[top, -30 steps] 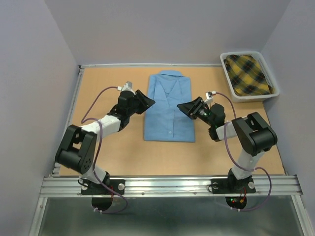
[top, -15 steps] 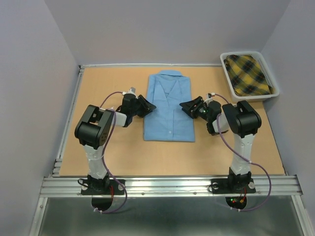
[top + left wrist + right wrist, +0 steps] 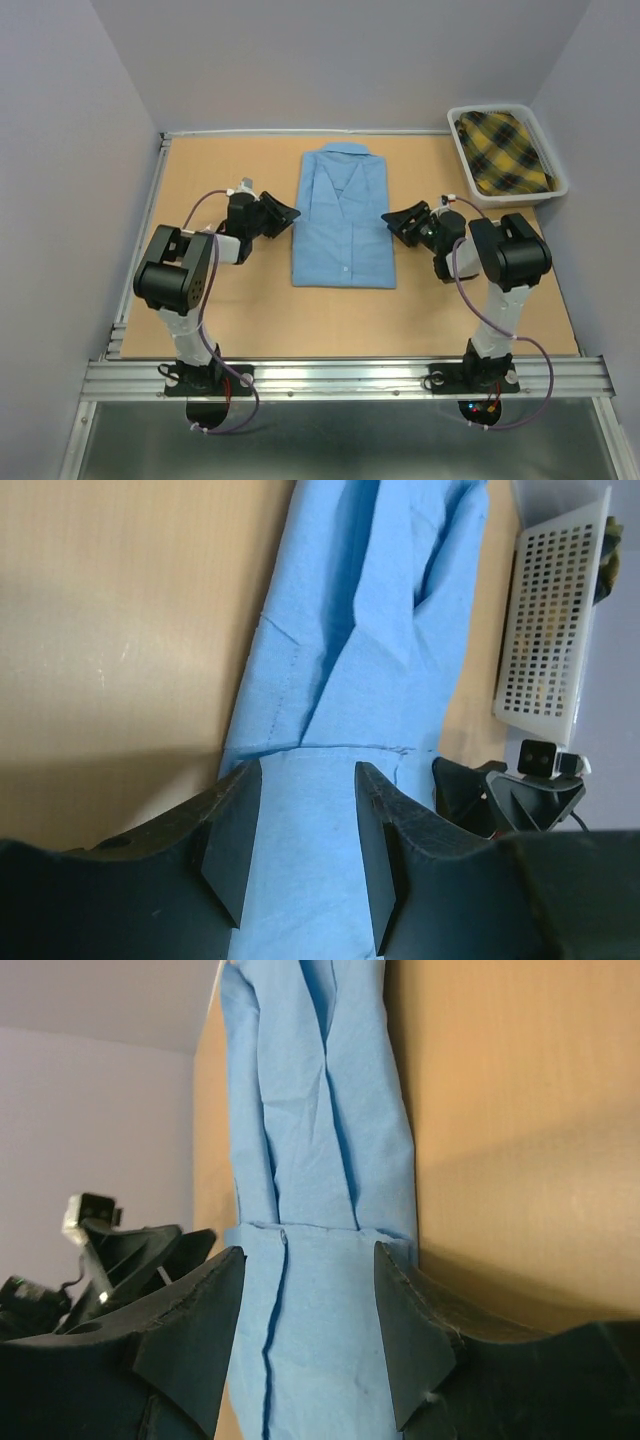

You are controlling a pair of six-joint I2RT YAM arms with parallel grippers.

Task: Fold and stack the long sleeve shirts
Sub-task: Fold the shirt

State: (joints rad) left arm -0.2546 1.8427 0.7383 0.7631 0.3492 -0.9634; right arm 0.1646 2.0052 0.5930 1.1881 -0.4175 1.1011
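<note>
A light blue long sleeve shirt lies folded into a tall rectangle on the table, collar at the far end. My left gripper is open and empty just off the shirt's left edge. My right gripper is open and empty at its right edge. In the left wrist view the open gripper frames the folded cloth. In the right wrist view the open gripper frames the cloth from the other side. A yellow plaid shirt lies in a basket.
The white perforated basket stands at the far right corner of the tan table; it also shows in the left wrist view. Purple-grey walls enclose the table on three sides. A metal rail runs along the near edge.
Both grippers have drawn back outward from the blue shirt's sides, and both arms have folded in towards their bases. The shirt has not moved.
</note>
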